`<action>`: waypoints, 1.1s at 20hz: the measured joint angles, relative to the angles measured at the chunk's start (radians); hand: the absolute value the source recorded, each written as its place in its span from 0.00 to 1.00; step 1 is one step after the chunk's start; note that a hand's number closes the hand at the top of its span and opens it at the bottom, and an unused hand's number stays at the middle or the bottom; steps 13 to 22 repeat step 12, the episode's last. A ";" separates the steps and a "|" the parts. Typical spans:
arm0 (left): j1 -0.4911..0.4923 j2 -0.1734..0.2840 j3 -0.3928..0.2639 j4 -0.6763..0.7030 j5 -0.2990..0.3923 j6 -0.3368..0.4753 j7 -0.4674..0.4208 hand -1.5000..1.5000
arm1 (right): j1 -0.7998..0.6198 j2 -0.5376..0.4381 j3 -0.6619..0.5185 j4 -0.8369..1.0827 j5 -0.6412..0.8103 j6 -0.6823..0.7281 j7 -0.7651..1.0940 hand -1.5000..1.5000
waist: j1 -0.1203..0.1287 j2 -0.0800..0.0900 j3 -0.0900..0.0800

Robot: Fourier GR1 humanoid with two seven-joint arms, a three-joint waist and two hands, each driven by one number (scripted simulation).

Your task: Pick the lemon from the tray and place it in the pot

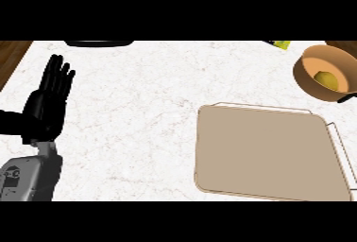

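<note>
Lemon (pixel 326 79) lying inside the pot (pixel 307 73), low against the inner wall, yellow against the tan interior. Pot at the far right of the desk (pixel 140 118), tilted open toward the viewer, its right side cut by the edge of view, a dark handle stub showing at the lower right of its rim.

Just below and left of the pot, apart from it: tray (pixel 265 151), beige, flat, rounded corners, thin raised rim, bare of any lemon. Tray's far right corner nearest the pot, with a narrow strip of white marble between them.

Just left of the pot's top, at the far edge of the desk: a small yellow-and-dark scrap (pixel 279 44), too little in view to identify. Far left of the pot along that same far edge: a dark rounded object (pixel 99 43), mostly cut off.

Well left of the pot, across the whole desk: left hand (pixel 47 101), black, fingers straight and pointing up, open, holding nothing, resting near the left edge on its grey forearm (pixel 28 177). Right hand not visible anywhere.

Beyond the desk's far corners, either side of the pot's row: brown wood surface (pixel 12 54).
</note>
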 measured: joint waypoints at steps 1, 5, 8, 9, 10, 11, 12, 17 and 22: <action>0.003 -0.002 -0.001 0.001 -0.002 0.001 0.000 0.50 | 0.031 0.012 0.007 -0.051 -0.009 0.010 0.015 0.00 | -0.001 0.000 0.000; 0.010 -0.010 -0.008 -0.016 -0.010 0.007 0.005 0.50 | 0.181 0.046 0.008 -0.249 -0.072 0.070 0.040 0.00 | -0.005 -0.001 -0.001; 0.016 -0.006 -0.006 -0.043 -0.007 0.004 0.023 0.50 | 0.281 0.061 0.014 -0.386 -0.105 0.108 0.085 0.00 | -0.002 0.000 0.000; 0.008 -0.006 -0.001 -0.030 -0.007 0.005 0.019 0.50 | 0.312 0.062 0.012 -0.425 -0.121 0.126 0.098 0.00 | -0.002 0.000 0.000; 0.013 -0.005 -0.001 -0.036 -0.004 -0.001 0.020 0.50 | 0.347 0.068 0.011 -0.470 -0.135 0.140 0.109 0.00 | -0.001 0.001 0.000; 0.009 0.004 0.006 -0.036 0.001 -0.009 0.024 0.50 | 0.383 0.087 0.015 -0.521 -0.138 0.148 0.126 0.00 | -0.001 0.001 -0.001; 0.004 -0.001 0.003 -0.024 -0.004 -0.008 0.014 0.50 | 0.413 0.096 0.014 -0.549 -0.155 0.152 0.125 0.00 | 0.000 0.002 -0.001; 0.004 -0.001 0.003 -0.024 -0.004 -0.008 0.014 0.50 | 0.413 0.096 0.014 -0.549 -0.155 0.152 0.125 0.00 | 0.000 0.002 -0.001; 0.004 -0.001 0.003 -0.024 -0.004 -0.008 0.014 0.50 | 0.413 0.096 0.014 -0.549 -0.155 0.152 0.125 0.00 | 0.000 0.002 -0.001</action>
